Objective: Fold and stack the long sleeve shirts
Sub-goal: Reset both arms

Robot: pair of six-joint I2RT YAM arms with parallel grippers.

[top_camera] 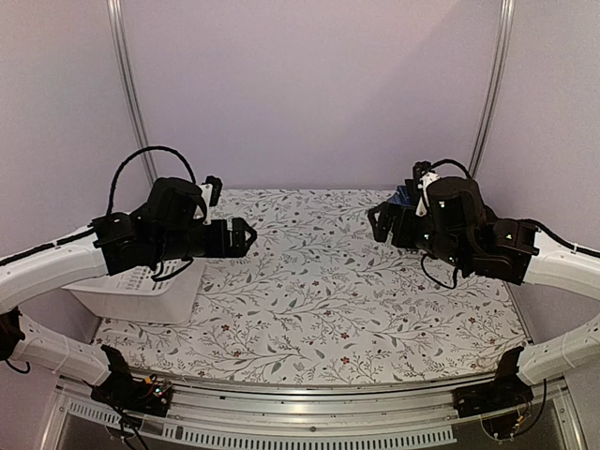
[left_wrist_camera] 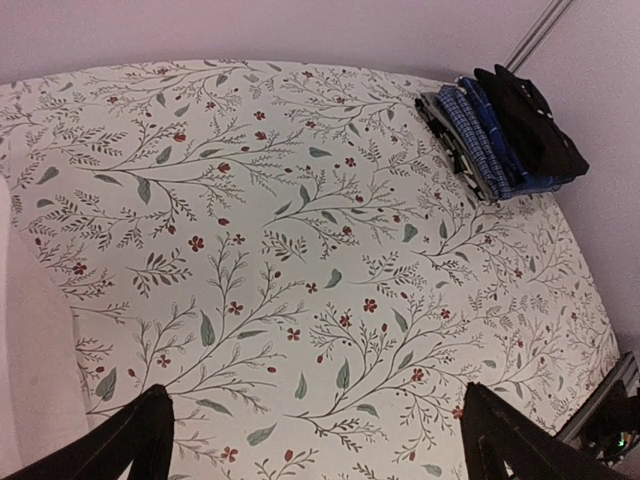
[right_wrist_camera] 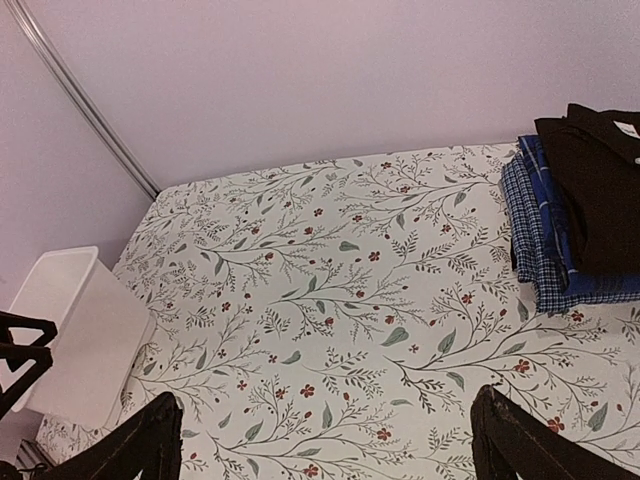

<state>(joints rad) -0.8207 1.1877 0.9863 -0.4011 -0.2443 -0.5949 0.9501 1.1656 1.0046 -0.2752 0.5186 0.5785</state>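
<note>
Floral-print table [right_wrist_camera: 330, 300] bore a folded black cloth shirt [right_wrist_camera: 600, 180] atop a blue plaid shirt [right_wrist_camera: 535, 250], ahead-right of the nearer right hand [right_wrist_camera: 325, 430]; it and the left hand [left_wrist_camera: 320, 425] gaped wide, empty.

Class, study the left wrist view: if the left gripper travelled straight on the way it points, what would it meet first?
Most likely the floral tablecloth; the left gripper tilts down toward it. The stacked shirts lie far off to the right, outside that line. Depth is unclear.

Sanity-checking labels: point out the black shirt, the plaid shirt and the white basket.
black shirt [right_wrist_camera: 600, 190]: right wrist view, centre of top fold.
plaid shirt [right_wrist_camera: 532, 240]: right wrist view, exposed left edge below black.
white basket [right_wrist_camera: 88, 338]: right wrist view, side wall.
</note>
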